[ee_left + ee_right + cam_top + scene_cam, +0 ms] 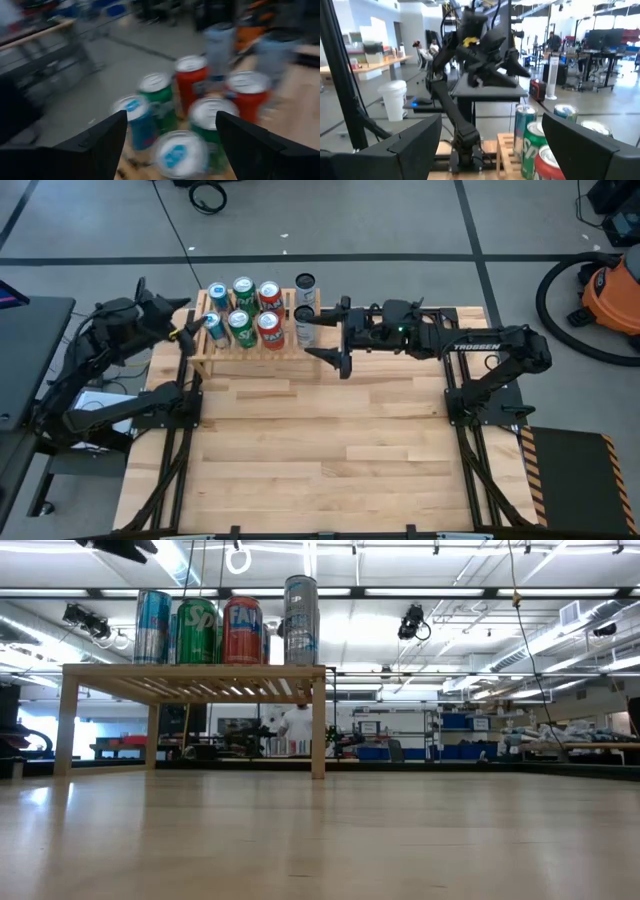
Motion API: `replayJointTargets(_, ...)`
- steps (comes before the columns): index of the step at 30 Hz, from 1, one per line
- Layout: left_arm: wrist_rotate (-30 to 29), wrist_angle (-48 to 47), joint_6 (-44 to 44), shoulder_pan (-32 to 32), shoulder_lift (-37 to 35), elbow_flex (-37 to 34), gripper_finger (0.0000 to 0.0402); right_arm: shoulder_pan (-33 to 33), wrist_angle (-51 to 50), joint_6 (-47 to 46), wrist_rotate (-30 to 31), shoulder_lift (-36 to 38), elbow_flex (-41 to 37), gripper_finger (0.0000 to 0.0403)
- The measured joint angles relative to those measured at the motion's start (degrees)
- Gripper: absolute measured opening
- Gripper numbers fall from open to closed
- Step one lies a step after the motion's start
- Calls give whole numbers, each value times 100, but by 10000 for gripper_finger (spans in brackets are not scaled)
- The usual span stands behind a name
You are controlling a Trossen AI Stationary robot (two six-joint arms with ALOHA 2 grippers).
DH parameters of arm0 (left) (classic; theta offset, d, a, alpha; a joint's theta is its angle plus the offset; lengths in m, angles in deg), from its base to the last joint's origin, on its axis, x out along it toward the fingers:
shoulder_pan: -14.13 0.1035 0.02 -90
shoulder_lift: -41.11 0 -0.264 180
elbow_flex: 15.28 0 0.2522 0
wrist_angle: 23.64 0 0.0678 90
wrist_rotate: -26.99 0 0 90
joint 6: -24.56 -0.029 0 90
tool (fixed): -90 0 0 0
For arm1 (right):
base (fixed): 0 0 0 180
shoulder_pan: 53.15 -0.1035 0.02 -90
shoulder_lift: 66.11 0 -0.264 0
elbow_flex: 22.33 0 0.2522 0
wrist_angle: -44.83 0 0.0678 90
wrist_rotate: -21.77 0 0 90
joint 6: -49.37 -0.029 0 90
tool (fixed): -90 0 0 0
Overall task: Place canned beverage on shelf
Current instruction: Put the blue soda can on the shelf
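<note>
At the far edge of the pale plank worktop (320, 430) stands the low light-wood slatted shelf (205, 365), already carrying eight upright canned beverages: two blue, two green, two red, plus a pair of grey-and-white ones at its right end (305, 283).

Left claw (186, 333) hovers just beside the near blue aluminium can (214, 327) at the shelf's left end; its dark fingers are spread, and the wrist view shows that can's top (180, 152) lying between them with nothing pinched. Right claw (337, 332) sits just off the shelf's right end, fingers wide apart and empty (green and red can tops (536, 131) show past it).

Handling, as a judgement: the cans look like thin-walled aluminium, stiff enough if full but smooth and slippery, easily dented by a hard squeeze. Best hold is around the mid-body, fingers on opposite sides, kept upright. Neighbours stand close, touching or nearly so; a sideways nudge could topple them.
</note>
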Motion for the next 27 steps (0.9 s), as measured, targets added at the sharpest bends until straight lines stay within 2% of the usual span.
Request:
replayJointTargets(3, -313, -26, 325, 2, 276, 0, 307, 19, -315, 4, 2, 0, 0, 355)
replayJointTargets(10, -309, -98, 1106, -1, 724, 0, 307, 121, -439, 9, 46, -2, 0, 355)
replayJointTargets(16, -300, -290, 1510, 0, 830, -2, 307, 153, -522, 15, 48, -2, 0, 355)
replayJointTargets(27, -312, -568, 1549, 0, 869, -2, 307, 157, -574, 1, 55, 0, 0, 355)
